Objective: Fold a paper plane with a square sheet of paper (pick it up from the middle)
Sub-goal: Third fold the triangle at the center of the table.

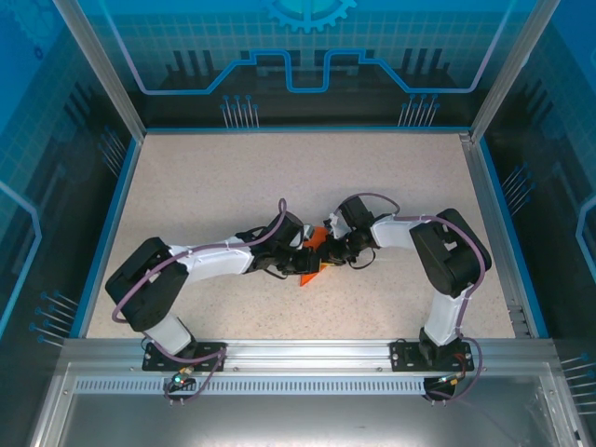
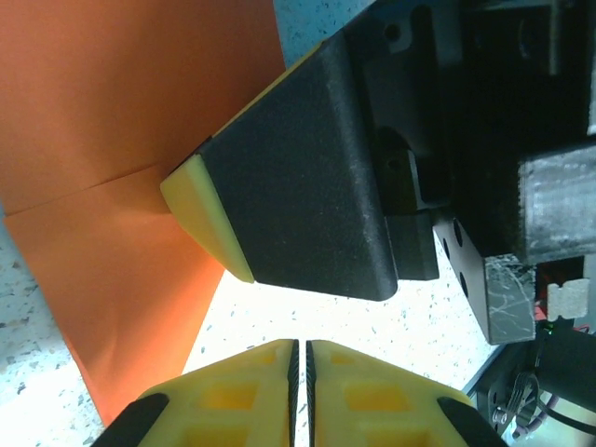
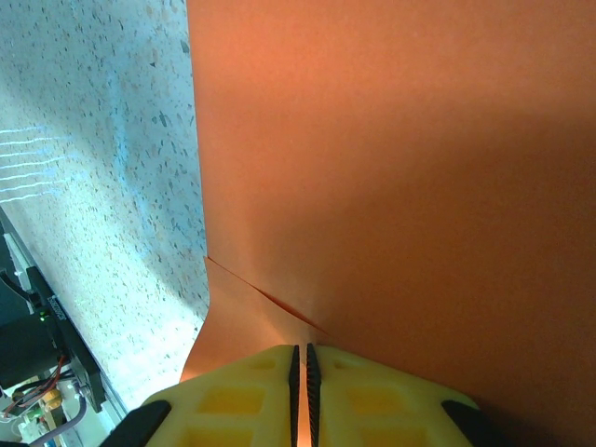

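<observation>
The square sheet of paper (image 1: 312, 272) is bright orange and folded, and it lies on the table between my two grippers. In the right wrist view the paper (image 3: 391, 168) shows a crease, and its edge runs into the slit between the yellow pads. My right gripper (image 3: 300, 352) is not shut on it. My left gripper (image 2: 300, 346) is shut with only speckled table showing in its narrow gap. The paper (image 2: 112, 140) lies to its left. A black finger (image 2: 298, 177) of the right gripper with a yellow pad rests on the paper just ahead. The paper plane is out of view.
The speckled table (image 1: 233, 186) has a blue rim and transparent walls on three sides. Both arms (image 1: 214, 261) (image 1: 438, 251) bend inward from the near edge and meet at the middle, wrists close together. There is free room at the back and on both sides.
</observation>
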`<action>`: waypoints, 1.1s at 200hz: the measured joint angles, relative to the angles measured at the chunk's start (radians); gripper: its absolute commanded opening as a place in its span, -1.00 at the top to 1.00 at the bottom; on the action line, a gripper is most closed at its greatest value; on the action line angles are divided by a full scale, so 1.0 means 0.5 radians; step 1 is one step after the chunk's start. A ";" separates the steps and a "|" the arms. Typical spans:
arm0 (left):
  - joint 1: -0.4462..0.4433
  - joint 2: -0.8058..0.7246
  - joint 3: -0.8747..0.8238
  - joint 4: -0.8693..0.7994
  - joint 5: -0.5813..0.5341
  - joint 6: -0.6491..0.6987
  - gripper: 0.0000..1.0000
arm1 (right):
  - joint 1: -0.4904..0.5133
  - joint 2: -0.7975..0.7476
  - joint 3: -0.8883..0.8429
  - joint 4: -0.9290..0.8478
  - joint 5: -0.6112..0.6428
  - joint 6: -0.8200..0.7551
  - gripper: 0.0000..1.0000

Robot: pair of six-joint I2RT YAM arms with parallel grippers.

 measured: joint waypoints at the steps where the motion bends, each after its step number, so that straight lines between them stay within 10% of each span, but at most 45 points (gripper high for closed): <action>1: 0.000 0.000 0.000 0.000 0.000 0.000 0.73 | 0.000 0.000 0.000 0.000 0.000 0.001 0.72; 220: 0.009 0.254 -0.035 0.044 0.008 0.002 0.76 | 0.000 0.000 0.003 -0.006 0.002 0.001 0.71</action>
